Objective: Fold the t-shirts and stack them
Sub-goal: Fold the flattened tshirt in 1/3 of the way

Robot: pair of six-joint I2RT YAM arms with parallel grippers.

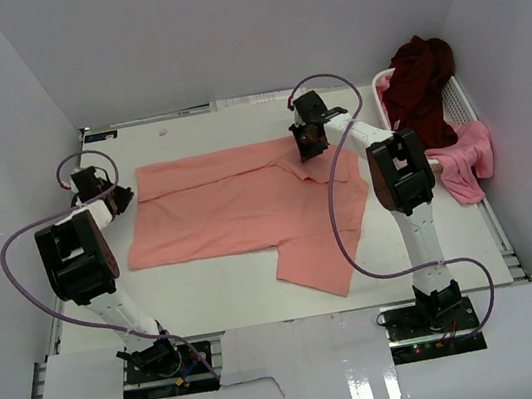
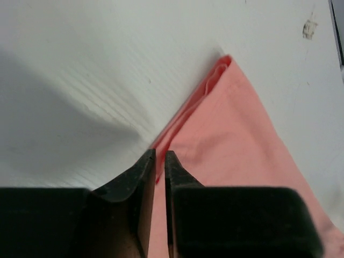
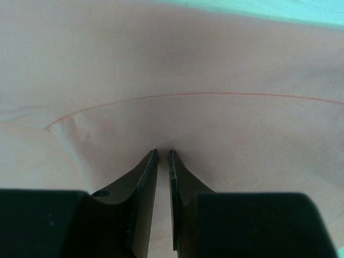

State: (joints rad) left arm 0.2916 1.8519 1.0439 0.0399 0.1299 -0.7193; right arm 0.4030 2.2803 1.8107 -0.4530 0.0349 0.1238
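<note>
A salmon-pink t-shirt (image 1: 237, 209) lies spread flat on the middle of the table, with one sleeve trailing towards the front. My left gripper (image 1: 116, 198) is at its left edge. In the left wrist view the jaws (image 2: 160, 155) are slightly open over the edge of the salmon-pink t-shirt (image 2: 242, 145). My right gripper (image 1: 307, 140) is at the shirt's far right part. In the right wrist view its jaws (image 3: 163, 152) are nearly shut over the flat cloth (image 3: 188, 70). A dark maroon t-shirt (image 1: 421, 79) and a brighter pink t-shirt (image 1: 468, 162) hang on the basket.
A white slatted basket (image 1: 459, 103) stands at the table's right edge, with the two other shirts draped over it. White walls enclose the table on the left, back and right. Bare white tabletop (image 1: 211, 299) lies in front of the shirt.
</note>
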